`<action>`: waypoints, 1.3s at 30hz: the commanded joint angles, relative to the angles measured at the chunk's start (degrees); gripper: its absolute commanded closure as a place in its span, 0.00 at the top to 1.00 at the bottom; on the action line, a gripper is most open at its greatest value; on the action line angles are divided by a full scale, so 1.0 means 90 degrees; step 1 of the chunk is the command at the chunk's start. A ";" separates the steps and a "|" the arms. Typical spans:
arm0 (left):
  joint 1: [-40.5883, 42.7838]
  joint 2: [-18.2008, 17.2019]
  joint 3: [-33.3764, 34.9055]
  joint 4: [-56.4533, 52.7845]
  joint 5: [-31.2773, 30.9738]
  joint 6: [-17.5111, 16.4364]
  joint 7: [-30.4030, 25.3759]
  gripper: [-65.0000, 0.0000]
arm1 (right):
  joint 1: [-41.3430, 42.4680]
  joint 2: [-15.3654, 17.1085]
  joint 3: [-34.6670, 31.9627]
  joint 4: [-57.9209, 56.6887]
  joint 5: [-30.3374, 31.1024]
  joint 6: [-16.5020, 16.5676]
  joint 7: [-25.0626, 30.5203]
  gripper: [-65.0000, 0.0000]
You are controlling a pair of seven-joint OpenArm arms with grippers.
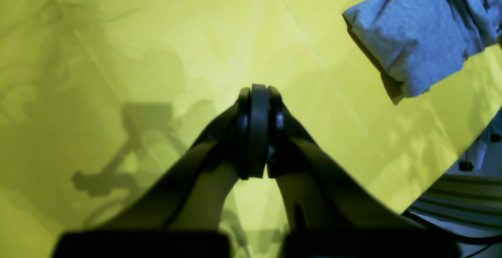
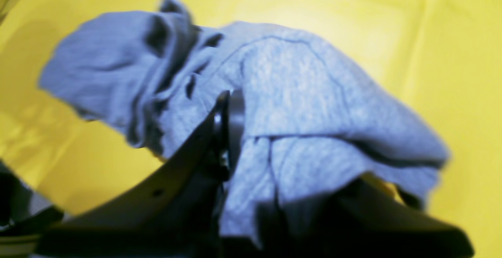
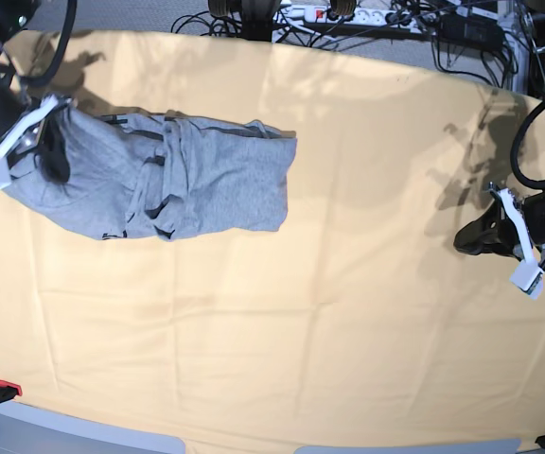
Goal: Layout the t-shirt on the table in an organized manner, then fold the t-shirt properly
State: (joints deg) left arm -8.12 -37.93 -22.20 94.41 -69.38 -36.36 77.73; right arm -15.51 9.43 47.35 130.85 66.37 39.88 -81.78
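In the left wrist view the left gripper hangs over the bare yellow bench, its jaws pressed together on nothing, while a bunched corner of the grey t-shirt lies at the upper right. In the right wrist view the right gripper has its jaws pinched on a fold of the crumpled t-shirt. From the base view the t-shirt lies rumpled at the bench's far left, one end in the right gripper, well apart from the left gripper.

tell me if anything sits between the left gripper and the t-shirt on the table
Nothing visible does. In the base view the left gripper, shut and empty, hangs over bare table, and only plain cloth lies between it and the t-shirt. The right gripper is shut on the shirt's far end.
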 commanded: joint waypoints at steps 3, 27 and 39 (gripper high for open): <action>-0.0121 -0.0121 -0.0053 0.0075 -0.0177 0.0017 -0.0163 0.00 | -0.0141 -0.0126 -0.0066 0.0461 0.0969 0.0014 0.0198 0.00; 0.0107 -0.0015 -0.0053 0.0075 -0.0172 0.0019 -0.0160 0.00 | 0.1421 -0.0646 -0.5763 -0.0180 -0.1107 0.0014 0.1768 0.53; 0.0107 -0.0002 -0.0053 -0.0019 -0.0170 -0.0005 -0.0155 0.00 | 0.2076 -0.0512 -0.6708 -0.0175 -0.1926 0.0014 0.1557 0.68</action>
State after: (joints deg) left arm -6.17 -36.67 -22.20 93.58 -69.82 -36.32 77.41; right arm 2.13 4.84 -13.23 128.51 47.99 39.70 -69.23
